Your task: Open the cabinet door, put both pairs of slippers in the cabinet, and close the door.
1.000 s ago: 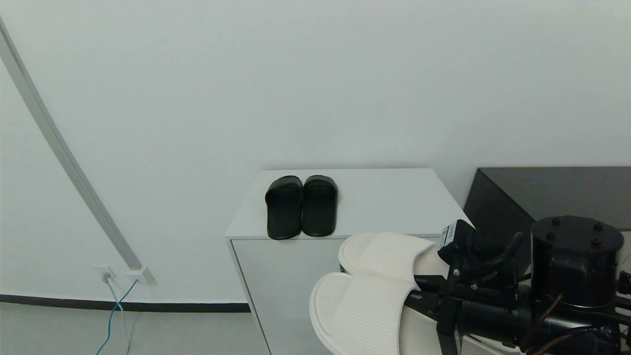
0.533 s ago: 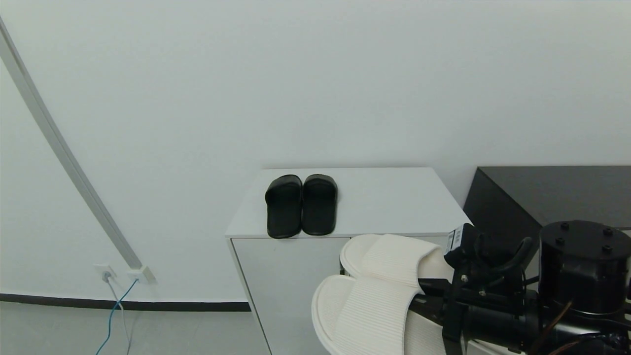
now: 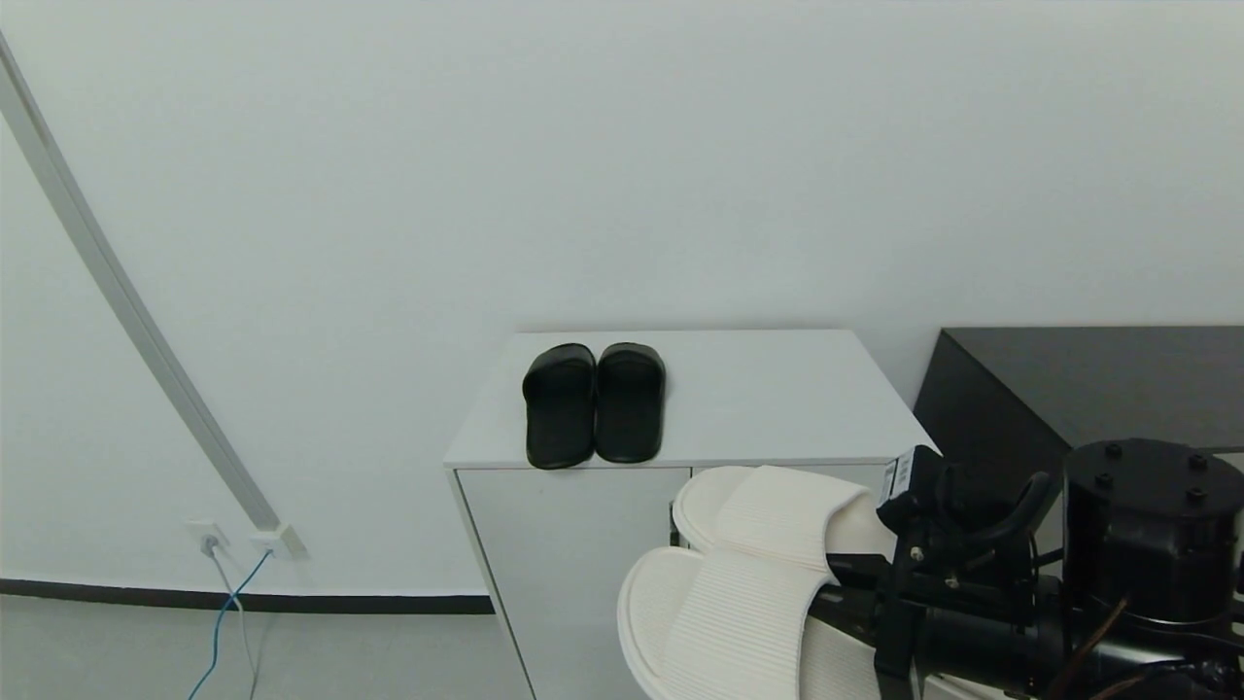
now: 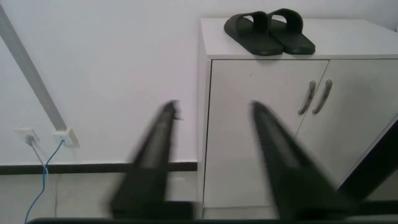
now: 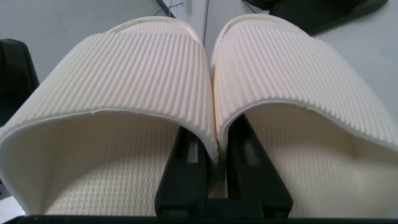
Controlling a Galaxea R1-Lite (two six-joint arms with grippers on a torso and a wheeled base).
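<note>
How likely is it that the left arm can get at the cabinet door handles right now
Probably yes. The left gripper is open and empty, facing the cabinet front, and nothing stands between it and the door handles. The distance left can't be judged.

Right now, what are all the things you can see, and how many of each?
black slippers: 2, one pair, black, side by side on the cabinet top, at its front edge
cream slippers: 2, one pair, cream, held together in front of the cabinet
cabinet: 1, white, against the wall, both doors shut
door handles: 2, grey, where the doors meet
black unit: 1, black, right of the cabinet
wall sockets: 2, white, low on the wall, left of the cabinet
blue cable: 1, blue, hanging from a socket
wall strip: 1, grey, slanting across the wall
left gripper: 1, black, open, empty
right gripper: 1, black, shut on the cream slippers
</note>
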